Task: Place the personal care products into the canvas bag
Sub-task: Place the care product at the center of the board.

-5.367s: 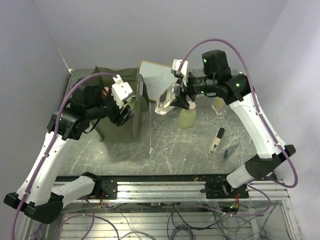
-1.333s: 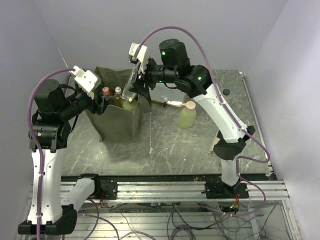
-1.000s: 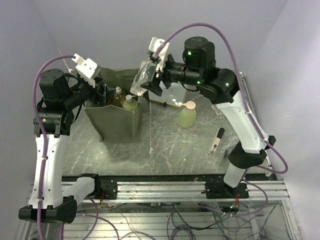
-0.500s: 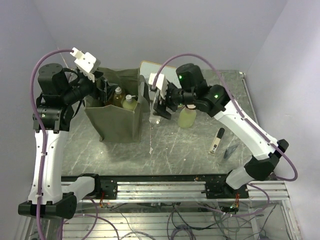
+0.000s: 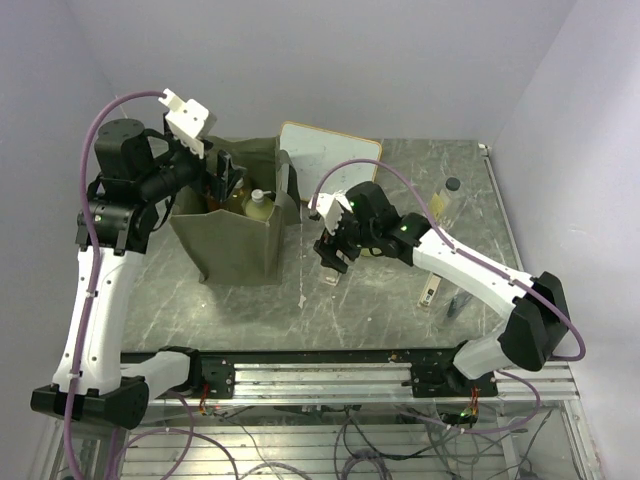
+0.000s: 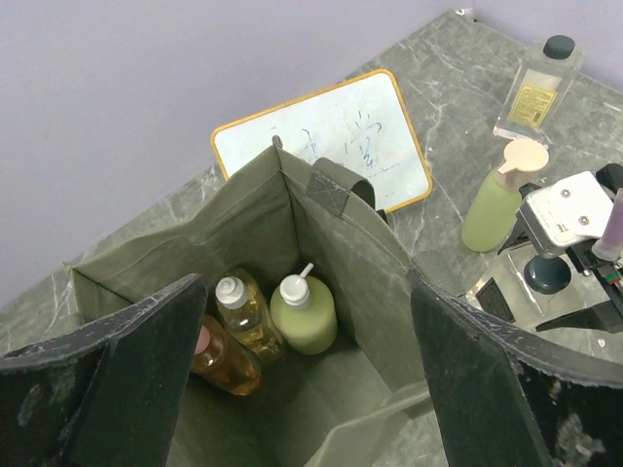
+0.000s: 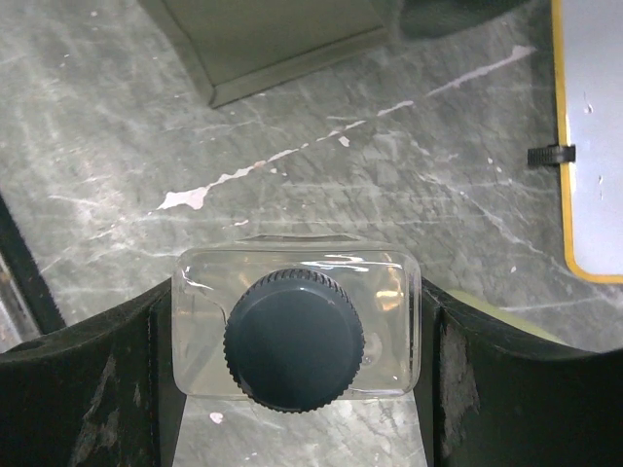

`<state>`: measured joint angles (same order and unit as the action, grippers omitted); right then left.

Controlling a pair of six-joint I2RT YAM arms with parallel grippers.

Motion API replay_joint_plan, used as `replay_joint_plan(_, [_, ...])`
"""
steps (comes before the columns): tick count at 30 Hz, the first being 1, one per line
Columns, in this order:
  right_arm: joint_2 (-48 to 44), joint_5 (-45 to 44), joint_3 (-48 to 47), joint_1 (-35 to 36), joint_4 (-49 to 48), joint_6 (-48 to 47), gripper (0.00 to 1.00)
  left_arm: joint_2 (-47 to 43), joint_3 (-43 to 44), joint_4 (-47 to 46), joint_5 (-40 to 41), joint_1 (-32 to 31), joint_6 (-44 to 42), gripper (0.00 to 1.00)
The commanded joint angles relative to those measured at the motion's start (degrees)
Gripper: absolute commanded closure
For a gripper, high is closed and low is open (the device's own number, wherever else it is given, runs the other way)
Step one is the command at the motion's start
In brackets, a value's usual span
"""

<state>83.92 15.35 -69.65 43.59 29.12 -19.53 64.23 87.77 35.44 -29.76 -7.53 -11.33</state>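
The olive-green canvas bag stands open at the back left. Inside it, the left wrist view shows a yellow-green pump bottle, an amber bottle and an orange pink-capped bottle. My left gripper hovers open and empty over the bag's mouth. My right gripper is low over the table, right of the bag, shut on an upright clear black-capped bottle. A green pink-capped bottle and a second clear bottle stand on the table.
A wood-framed whiteboard lies behind the bag. A slim pen-like item and a small dark object lie at the front right. Walls close in at the back and both sides.
My right gripper, still holding the clear bottle, has come from high beside the bag's rim almost straight down towards the table. My left gripper has shifted slightly over the bag.
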Motion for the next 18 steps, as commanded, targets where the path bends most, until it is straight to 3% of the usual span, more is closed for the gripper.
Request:
replay_joint_plan(1, [-4.82, -4.15, 1.91, -0.09, -16.21, 5.38, 1.0, 0.87, 1.93, 0.94, 5.06, -3.31, -0.33, 0.04])
replay_joint_plan(11, [-4.64, -5.53, 7.91, -0.12, -20.57, 10.14, 1.0, 2.42, 0.94, -0.81, 6.01, -8.15, -0.34, 0.04])
replay_joint_plan(18, [-4.3, -5.6, 9.72, -0.31, -21.23, 10.92, 0.89, 2.83, -0.24, -1.34, 6.48, -10.66, -1.68, 0.04])
